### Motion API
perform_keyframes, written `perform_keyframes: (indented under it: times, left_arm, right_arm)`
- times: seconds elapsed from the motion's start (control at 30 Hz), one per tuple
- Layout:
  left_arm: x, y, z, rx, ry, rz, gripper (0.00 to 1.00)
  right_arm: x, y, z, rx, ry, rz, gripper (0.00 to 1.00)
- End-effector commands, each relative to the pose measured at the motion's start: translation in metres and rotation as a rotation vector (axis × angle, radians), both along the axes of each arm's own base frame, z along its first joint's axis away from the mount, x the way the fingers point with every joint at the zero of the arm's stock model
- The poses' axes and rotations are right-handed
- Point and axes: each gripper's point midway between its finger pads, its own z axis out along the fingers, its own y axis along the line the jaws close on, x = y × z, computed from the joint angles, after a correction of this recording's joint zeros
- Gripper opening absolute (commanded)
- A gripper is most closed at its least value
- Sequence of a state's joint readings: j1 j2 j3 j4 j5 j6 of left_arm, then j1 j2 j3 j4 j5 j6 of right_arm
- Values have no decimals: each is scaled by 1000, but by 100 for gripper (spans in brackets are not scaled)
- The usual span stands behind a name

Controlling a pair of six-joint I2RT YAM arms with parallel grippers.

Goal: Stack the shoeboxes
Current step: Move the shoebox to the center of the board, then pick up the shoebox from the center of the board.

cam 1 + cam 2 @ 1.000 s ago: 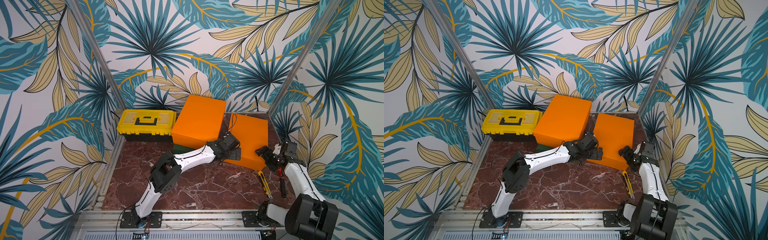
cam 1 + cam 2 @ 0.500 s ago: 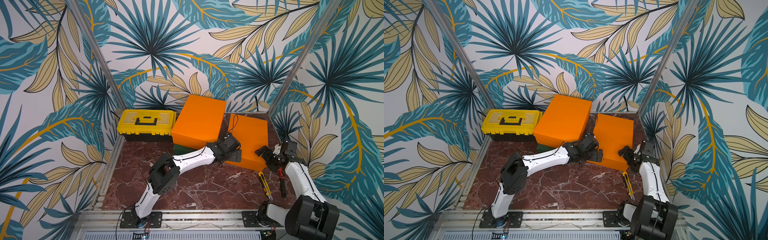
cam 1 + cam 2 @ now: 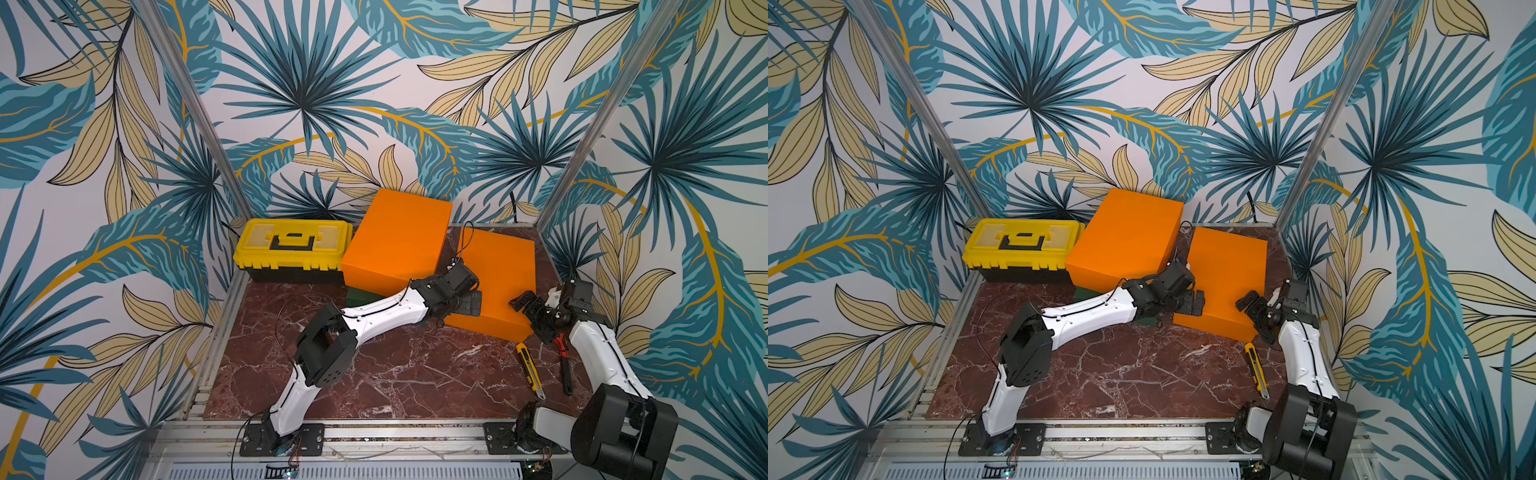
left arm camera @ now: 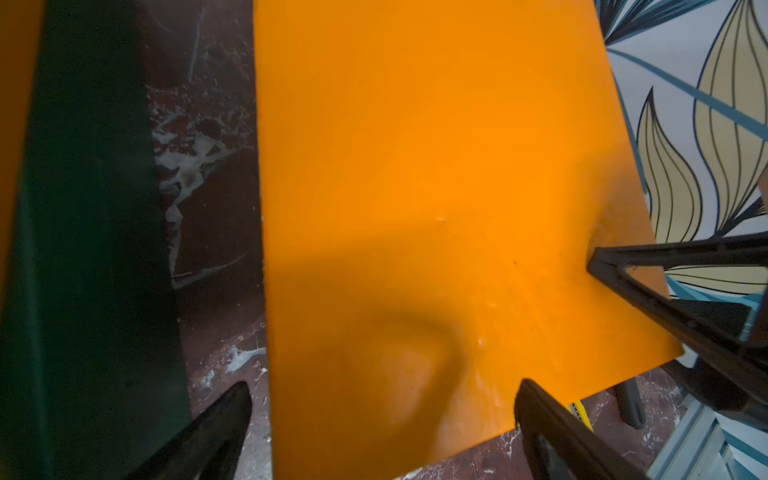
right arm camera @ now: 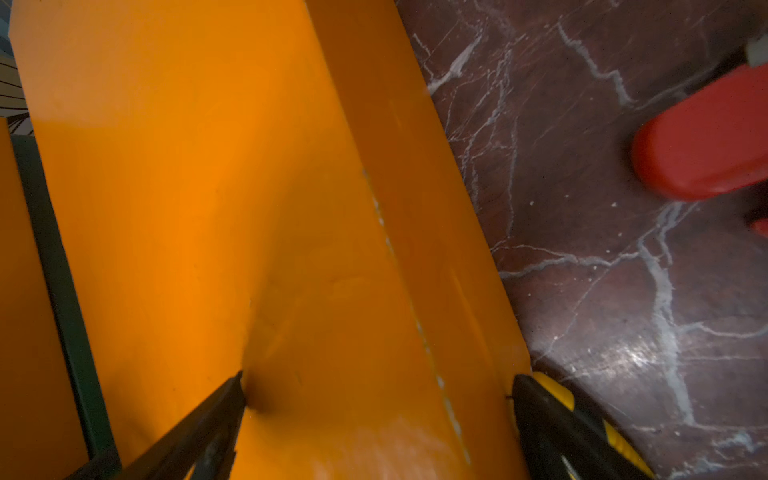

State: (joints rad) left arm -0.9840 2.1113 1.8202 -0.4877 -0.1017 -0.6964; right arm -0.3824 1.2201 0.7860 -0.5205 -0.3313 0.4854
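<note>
Abt halfway, by the look of it. Stacked so far: orange shoebox [image 3: 397, 241] on top of dark green shoebox [image 3: 360, 296], at back of table [image 3: 395, 374], just beside yellow toolbox [image 3: 293, 245]; only a sliver of green showing under it.

Left to do: 2nd orange shoebox [image 3: 498, 282], lying on table to the R of the stack, near it but apart. Needs lifting onto the top, prob w/ both arms.

Flanked at both near corners. Left gripper [image 4: 382, 415] spread wide, holding nothing: one finger over the lid, the other down in the gap btw green and orange. Right gripper [image 5: 378, 395] also spread wide, nothing clamped: one fingertip [image 5: 235, 390] touching the lid, maybe pressing it, the other outside the side wall, above a yellow utility knife [image 3: 530, 370]. No lift visible yet.

Containers: all 3 shoeboxes w/ lids on, contents not visible. Toolbox shut too, inside not visible. Red-handled tool [image 3: 565, 372] loose on table by the right arm.
</note>
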Motion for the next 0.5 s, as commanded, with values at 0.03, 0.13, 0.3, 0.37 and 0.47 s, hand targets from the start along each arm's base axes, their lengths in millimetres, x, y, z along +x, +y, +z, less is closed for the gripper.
perform_keyframes:
  times: [0.03, 0.13, 0.3, 0.37, 0.47]
  left_arm:
    - [13, -6, 4, -3, -40, 2, 100]
    - [15, -10, -3, 3, -33, -4, 100]
    - [15, -14, -15, 11, -17, -12, 100]
    - [15, -15, -20, 14, -9, -13, 100]
    - [13, -18, -29, 14, 16, -17, 100]
  right_arm:
    - [5, 5, -10, 29, 17, 19, 99]
    - [6, 6, -17, 45, 25, 12, 100]
    - [4, 6, -26, 46, 39, 7, 100]
    - [2, 6, -27, 44, 41, 8, 100]
    - [2, 7, -27, 48, 31, 10, 99]
